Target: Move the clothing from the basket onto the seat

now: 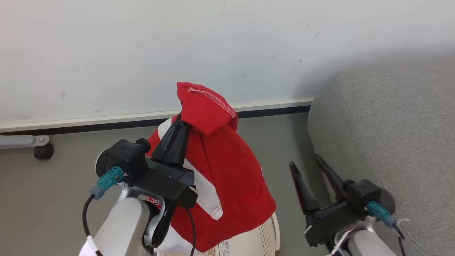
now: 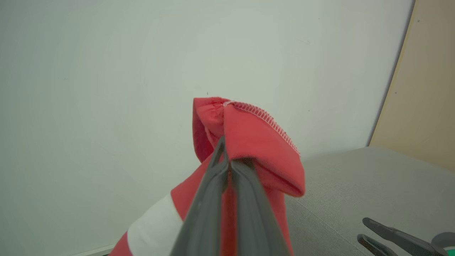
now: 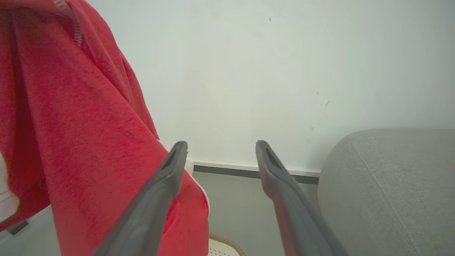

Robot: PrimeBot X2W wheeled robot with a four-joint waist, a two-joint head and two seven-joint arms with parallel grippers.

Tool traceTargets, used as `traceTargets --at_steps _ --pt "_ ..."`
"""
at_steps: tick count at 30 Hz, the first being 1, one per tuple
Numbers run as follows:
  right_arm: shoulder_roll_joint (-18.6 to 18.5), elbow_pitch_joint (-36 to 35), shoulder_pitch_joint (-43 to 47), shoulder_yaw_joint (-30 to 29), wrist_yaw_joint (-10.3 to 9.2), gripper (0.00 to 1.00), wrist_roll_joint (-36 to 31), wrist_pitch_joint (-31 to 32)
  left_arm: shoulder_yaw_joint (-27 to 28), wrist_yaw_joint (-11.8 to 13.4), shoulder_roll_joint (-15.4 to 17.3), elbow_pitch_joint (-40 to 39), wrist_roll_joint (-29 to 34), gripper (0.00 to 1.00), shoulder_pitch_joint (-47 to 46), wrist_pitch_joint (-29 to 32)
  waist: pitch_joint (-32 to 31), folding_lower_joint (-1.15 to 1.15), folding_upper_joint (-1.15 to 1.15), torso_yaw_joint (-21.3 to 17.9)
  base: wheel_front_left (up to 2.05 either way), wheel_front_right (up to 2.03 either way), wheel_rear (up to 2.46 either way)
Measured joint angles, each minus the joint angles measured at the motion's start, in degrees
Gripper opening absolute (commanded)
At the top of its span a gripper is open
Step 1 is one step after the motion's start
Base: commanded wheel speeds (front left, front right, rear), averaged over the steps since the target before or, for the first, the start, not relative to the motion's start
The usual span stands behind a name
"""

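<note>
While clamped on a stitched red fold, lifts the clothing [image 1: 227, 167] high in the left gripper [image 1: 180, 120] — jaws pressed fully together, fabric bunched above the fingertips and draped down past the wrist. Hangs over the basket [image 1: 257, 236] at the near middle of the head view. Cannot tell whether the lowest folds are free of the rim or resting inside, since arm and cloth cover that spot.

Reads, as a judgement, as roughly the halfway mark: pick-up done, lift done or close to it. Leaves the carry and the drop.

Places the seat [image 1: 391, 135] to the right, well apart from the garment, with no part of the cloth on it yet. Shows the right gripper [image 1: 304, 160] between garment and seat, jaws spread wide and gripping nothing, with its left finger close beside the hanging red cloth in the right wrist view — touching or not, cannot tell.

Calls next, probably, for a swing to the right across the strip of floor, then a lowering onto the cushion and a release. Risks a trailing hem catching the basket rim if carried too low.
</note>
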Motion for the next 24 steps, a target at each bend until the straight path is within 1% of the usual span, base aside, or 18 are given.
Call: traceTargets --at_steps 6,10,17,24 --pt "2.11 -0.34 -2.89 3.75 2.18 1.00 -0.14 0.74 -0.07 0.38 0.00 -0.57 0.00 0.00 0.01 0.80 0.08 0.00 0.00 0.29 0.00 0.00 0.00" --pt "3.26 -0.24 -5.14 6.62 3.30 1.00 -0.22 1.22 -0.15 0.51 -0.05 -0.73 0.00 0.00 0.01 1.07 0.09 0.00 0.00 0.54 0.00 0.00 0.00" --pt "4.31 -0.34 -7.56 12.74 4.60 1.00 0.19 1.76 -0.23 0.79 -0.05 -0.88 0.00 0.00 0.05 1.99 -0.06 0.00 0.00 0.95 0.00 0.00 0.00" --pt "4.38 -0.41 -9.20 18.14 5.19 1.00 1.57 2.23 -0.35 1.08 -0.10 -0.87 0.00 0.00 0.06 2.55 -0.08 0.00 0.00 1.36 0.00 0.00 0.00"
